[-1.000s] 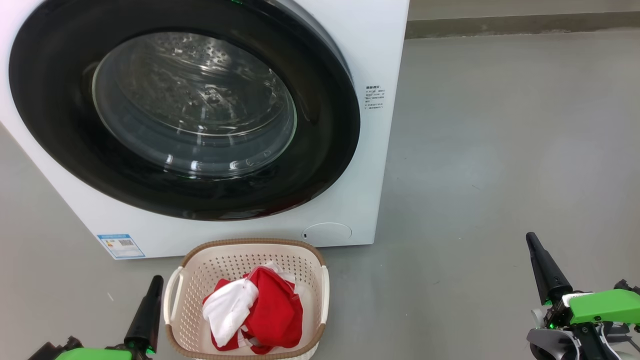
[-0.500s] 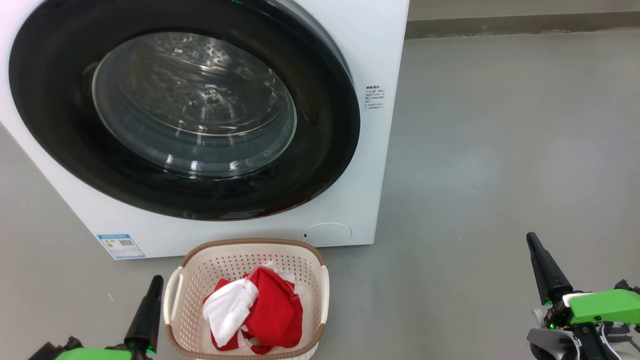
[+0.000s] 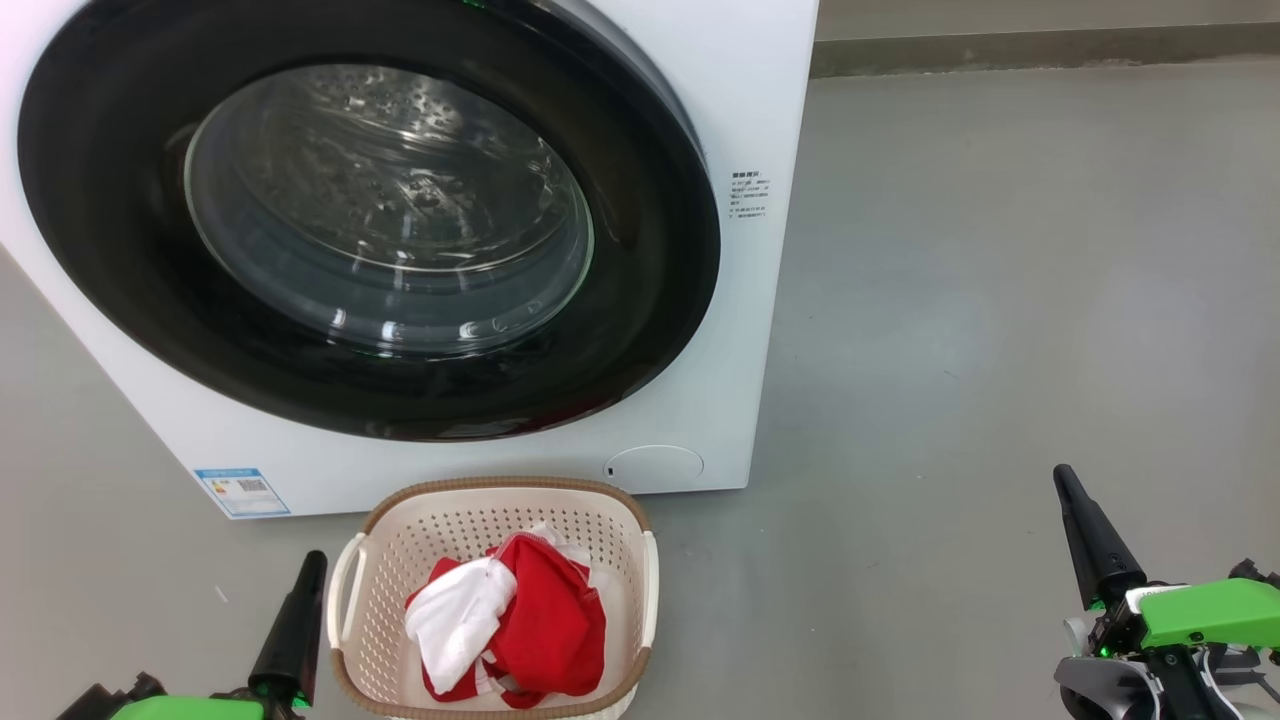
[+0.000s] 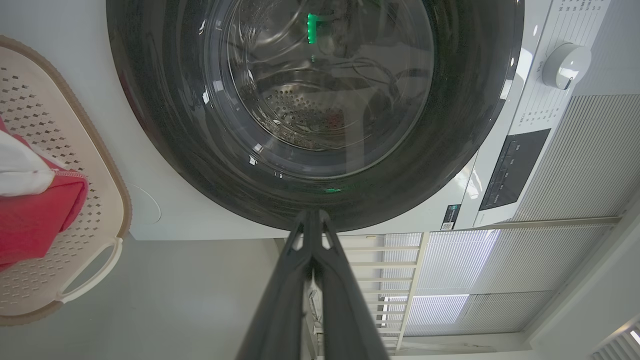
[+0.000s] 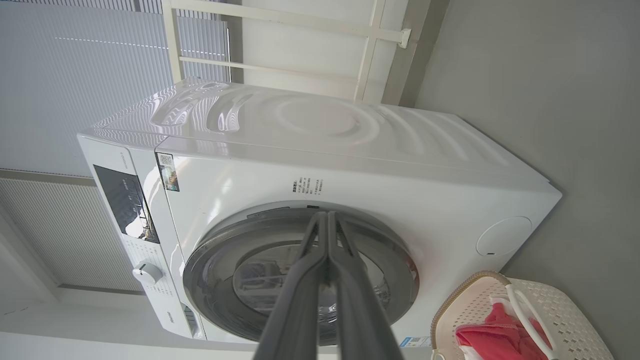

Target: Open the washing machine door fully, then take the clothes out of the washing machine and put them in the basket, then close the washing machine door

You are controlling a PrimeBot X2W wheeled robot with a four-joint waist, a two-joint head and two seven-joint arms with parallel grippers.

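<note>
on the grey floor (image 3: 1000, 300) before the robot stands the washing machine (image 3: 770, 100), and the washing machine door (image 3: 90, 250) lies shut against its front, its glossy black rim ringing a clear glass window through which the perforated steel drum shows. just below the door, close to the machine's foot, sits the basket (image 3: 500, 486), and the clothes (image 3: 545, 625) lie heaped inside it: red pieces with a white one on their left side. a blue label sticker (image 3: 242, 491) is at the machine's lower left corner and a small round flap (image 3: 654, 466) at its lower right, just behind the basket's rim. the left gripper (image 3: 313, 562) shows just beside the basket's left handle, its two dark fingers pressed together with nothing between them. the right gripper (image 3: 1063, 480) is well apart from the basket, over bare floor to the right, its fingers likewise pinched together and empty. from the left wrist the joined fingers point toward the door's black rim; from the right wrist they point at the door too, with a white control knob (image 5: 147, 273) off to one side.
</note>
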